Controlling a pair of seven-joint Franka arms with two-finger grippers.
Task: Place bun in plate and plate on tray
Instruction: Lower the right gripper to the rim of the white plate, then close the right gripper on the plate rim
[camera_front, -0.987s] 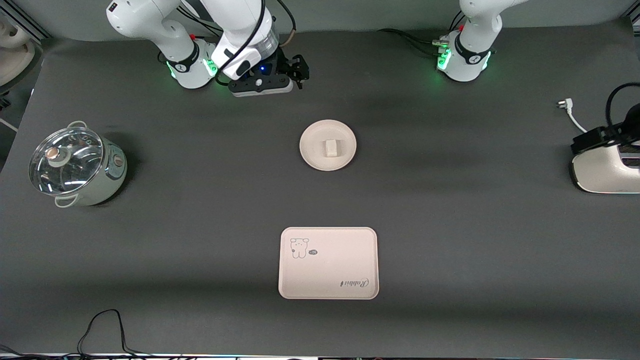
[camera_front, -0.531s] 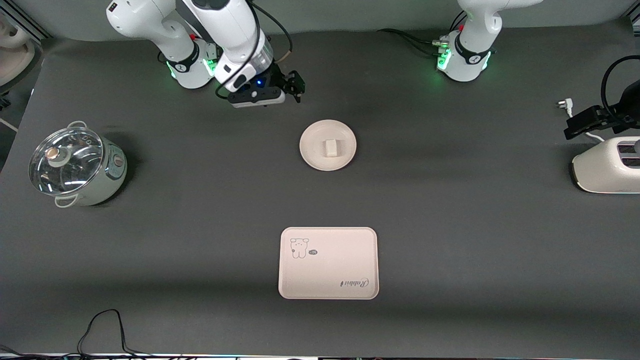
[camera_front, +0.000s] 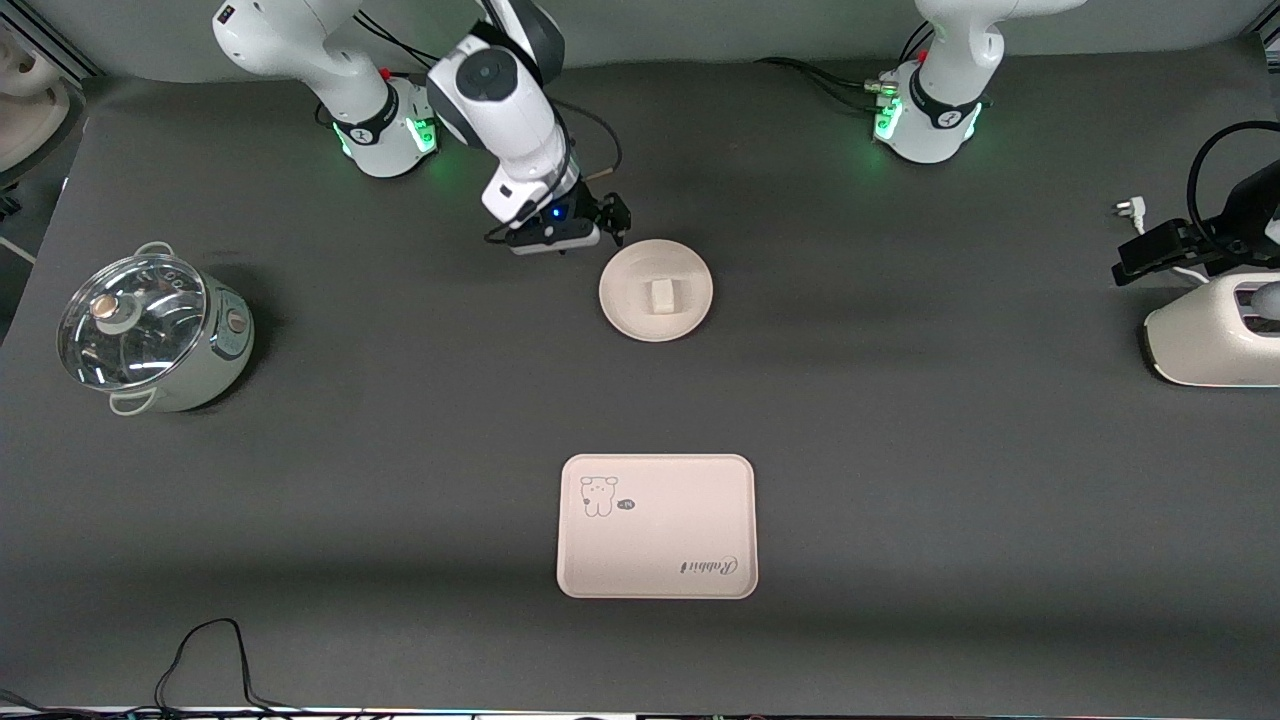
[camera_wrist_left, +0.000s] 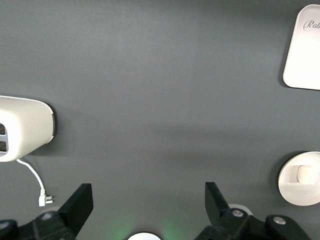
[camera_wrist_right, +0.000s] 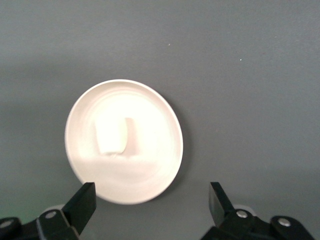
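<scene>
The only writing I could read stood on the tray (camera_front: 657, 526): the script word "Rabbit", printed near one corner and upside down as seen from the front camera. A small cartoon animal was drawn near the opposite corner, with a tiny dark tag beside it whose lettering was too small to make out. In the left wrist view the tray (camera_wrist_left: 304, 50) showed only at the edge, with just the start of that script word, "Rab", in sight. A small dark label sat on the right arm's upper link at the top of the front view, but its marks could not be read.
</scene>
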